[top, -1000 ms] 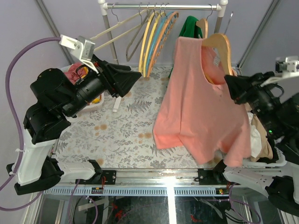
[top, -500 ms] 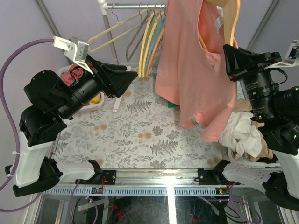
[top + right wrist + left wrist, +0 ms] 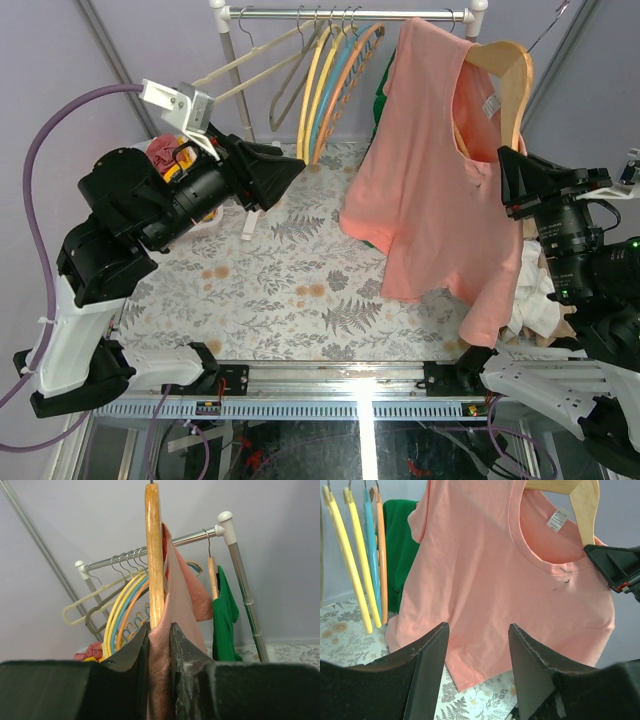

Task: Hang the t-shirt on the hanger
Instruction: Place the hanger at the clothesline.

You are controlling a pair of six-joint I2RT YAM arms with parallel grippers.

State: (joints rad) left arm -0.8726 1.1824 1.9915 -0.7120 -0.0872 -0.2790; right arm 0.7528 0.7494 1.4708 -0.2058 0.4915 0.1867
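Hanging from the hanger (image 3: 508, 62), the t-shirt (image 3: 440, 200) is up in the air at the right rear of the tabletop (image 3: 260, 290). Its neck opening shows one bare wooden arm and the white label. The right end effector (image 3: 512, 180) is clamped on that arm low down, with pink cloth pinched in between the fingers (image 3: 192, 680). The left end effector (image 3: 290, 170) is apart from the cloth and points at it, jaws spread with nothing in them.

A wide strip of bare tabletop lies between the left end effector and the t-shirt's near edge. The far edge of the t-shirt is close to the thin hangers (image 3: 330, 90) on the rail (image 3: 340, 15), and the green shirt (image 3: 402, 555) hangs just behind it.

The tabletop is covered with a pale fern print with brown blotches. Grey walls close the space behind and at the sides. A bin of clothes (image 3: 165, 152) sits at the left rear, partly behind the left arm, and a heap of pale clothes (image 3: 535, 300) lies at the right edge.

The hanger's hook runs out of the frame at the top, clear of the rail. The t-shirt's lower hem overlaps the heap in the top view; contact there is unclear. The hanger's other arm is hidden under the cloth.
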